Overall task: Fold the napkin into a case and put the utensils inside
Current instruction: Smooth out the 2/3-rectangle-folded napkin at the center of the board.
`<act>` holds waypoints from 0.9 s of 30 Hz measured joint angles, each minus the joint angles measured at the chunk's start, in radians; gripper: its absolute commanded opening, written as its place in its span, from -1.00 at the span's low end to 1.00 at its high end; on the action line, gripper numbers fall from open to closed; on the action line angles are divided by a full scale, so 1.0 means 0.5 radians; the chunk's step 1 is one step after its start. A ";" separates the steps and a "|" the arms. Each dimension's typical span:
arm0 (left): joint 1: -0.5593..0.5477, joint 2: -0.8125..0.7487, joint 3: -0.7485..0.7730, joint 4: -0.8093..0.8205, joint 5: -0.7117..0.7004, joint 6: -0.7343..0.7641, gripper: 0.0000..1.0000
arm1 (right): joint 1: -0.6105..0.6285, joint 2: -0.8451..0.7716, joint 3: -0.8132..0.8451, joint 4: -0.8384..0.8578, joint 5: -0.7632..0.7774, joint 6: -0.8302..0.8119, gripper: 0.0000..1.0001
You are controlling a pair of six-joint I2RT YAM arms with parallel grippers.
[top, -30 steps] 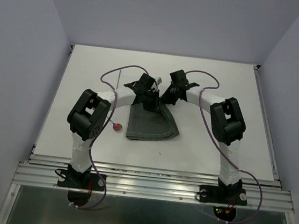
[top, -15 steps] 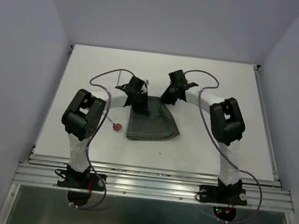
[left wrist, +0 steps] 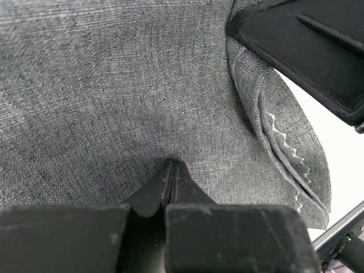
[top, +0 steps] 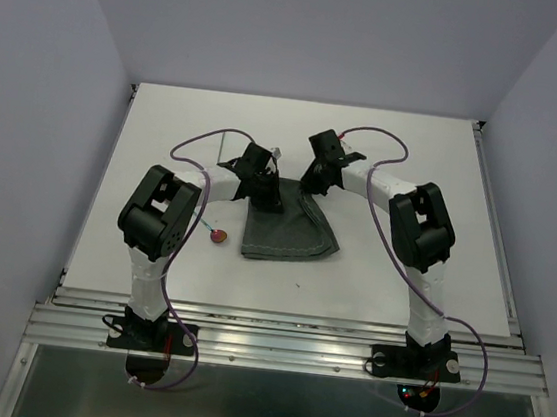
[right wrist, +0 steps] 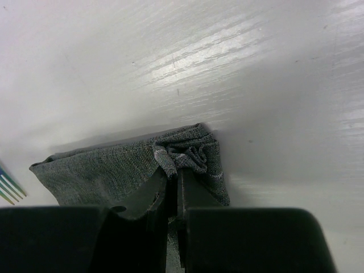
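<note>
— Two arms are over the napkin [top: 286, 232]; where does it lie?
— Mid-table [top: 414, 164], folded into a rough wedge, narrow at the far end and wider towards the arms.
— And the left gripper [left wrist: 172, 162]?
— It is closed at the napkin's far left part, and the cloth puckers right at its tips, so it is pinching fabric.
— The right gripper [right wrist: 172, 170]?
— Also closed, clamped on the bunched far right corner, with lighter stitching showing in the crumple.
— Any utensil nearby?
— A spoon [top: 218, 236] with a red bowl lies on the table just left of the napkin, not touching it.
</note>
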 measured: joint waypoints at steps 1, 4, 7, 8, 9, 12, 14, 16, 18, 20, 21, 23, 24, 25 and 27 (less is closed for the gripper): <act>0.000 0.001 0.000 0.004 0.001 0.000 -1.00 | 0.003 -0.003 0.004 -0.017 0.018 -0.001 -0.99; -0.002 0.005 0.000 0.011 0.007 0.000 -1.00 | 0.005 -0.012 0.009 -0.054 0.056 0.000 -0.99; -0.003 0.012 0.000 0.026 0.021 0.000 -1.00 | 0.005 -0.022 0.013 -0.096 0.085 0.000 -0.99; -0.004 0.014 0.000 0.032 0.025 0.000 -1.00 | 0.006 -0.024 0.015 -0.109 0.094 0.000 -0.99; -0.005 0.014 0.000 0.036 0.027 0.001 -1.00 | 0.006 -0.025 0.022 -0.126 0.101 -0.001 -0.99; -0.007 0.017 0.000 0.045 0.032 0.000 -1.00 | 0.006 -0.025 0.043 -0.165 0.107 -0.002 -0.99; -0.011 0.018 0.000 0.048 0.031 0.001 -1.00 | 0.007 -0.024 0.063 -0.190 0.107 -0.006 -0.99; -0.014 0.018 0.000 0.053 0.031 0.001 -1.00 | 0.008 -0.025 0.081 -0.206 0.108 -0.007 -0.99; -0.016 0.021 0.000 0.060 0.034 0.001 -1.00 | 0.014 -0.025 0.089 -0.217 0.110 -0.007 -0.99; -0.017 0.024 0.000 0.066 0.038 0.001 -1.00 | 0.021 -0.024 0.094 -0.226 0.110 -0.007 -0.99; -0.017 0.025 0.000 0.069 0.041 0.001 -1.00 | 0.029 -0.024 0.098 -0.233 0.111 -0.007 -0.99; -0.018 0.027 0.000 0.071 0.044 0.001 -1.00 | 0.043 -0.024 0.109 -0.240 0.111 -0.008 -0.99; -0.018 0.027 0.000 0.074 0.045 0.001 -1.00 | 0.047 -0.024 0.114 -0.240 0.111 -0.008 -0.99; -0.018 0.027 0.000 0.076 0.046 0.001 -1.00 | 0.053 -0.024 0.119 -0.243 0.111 -0.008 -0.99; -0.021 0.028 0.000 0.079 0.046 0.001 -1.00 | 0.057 -0.024 0.135 -0.249 0.112 -0.008 -0.99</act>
